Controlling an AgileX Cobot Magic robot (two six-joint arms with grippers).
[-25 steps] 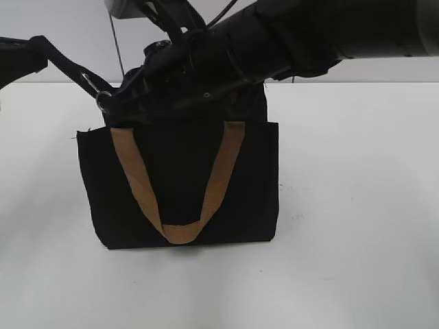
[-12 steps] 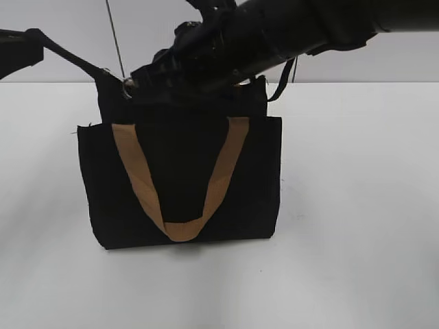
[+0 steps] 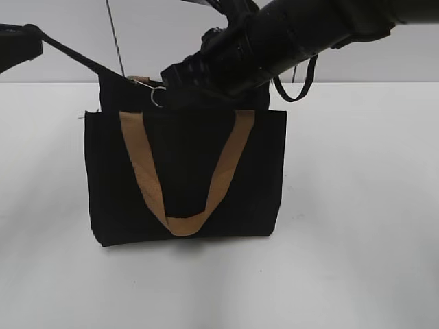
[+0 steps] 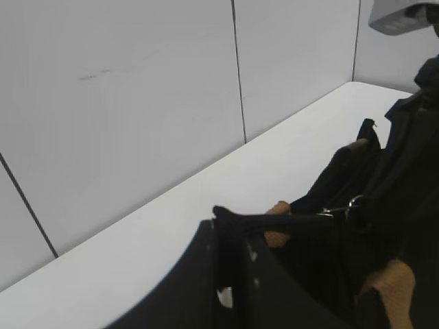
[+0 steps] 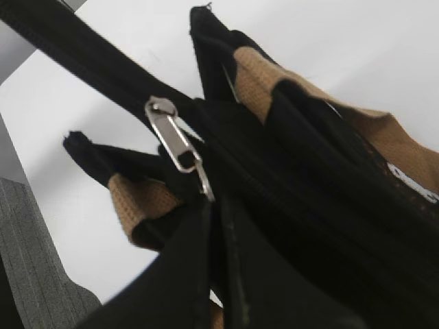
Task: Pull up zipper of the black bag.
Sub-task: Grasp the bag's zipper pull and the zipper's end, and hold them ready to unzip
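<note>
White table (image 3: 357,240) bearing the black bag (image 3: 185,178), which stands upright near the centre of the exterior view with its front pocket panel toward the camera. A tan handle (image 3: 180,179) hangs down the front face in a V-shaped loop; part of a second tan strap (image 5: 147,200) appears behind the top edge in the right wrist view. The right arm (image 3: 302,31) reaches in from the upper right and ends over the bag's top edge, where the right gripper (image 3: 180,83) is closed on the ring attached to the zipper pull; in the right wrist view its dark fingers (image 5: 206,274) meet at that ring. The left gripper (image 4: 230,229) enters from the upper left and pinches the black end tab of the zipper band, drawn taut and outward from the bag's left corner. The zipper (image 5: 89,58) runs along the top edge as a black band; its silver pull tab (image 5: 175,140) sits on the slider left of the bag's centre, seen in the exterior view as a small metal ring (image 3: 157,96).
</note>
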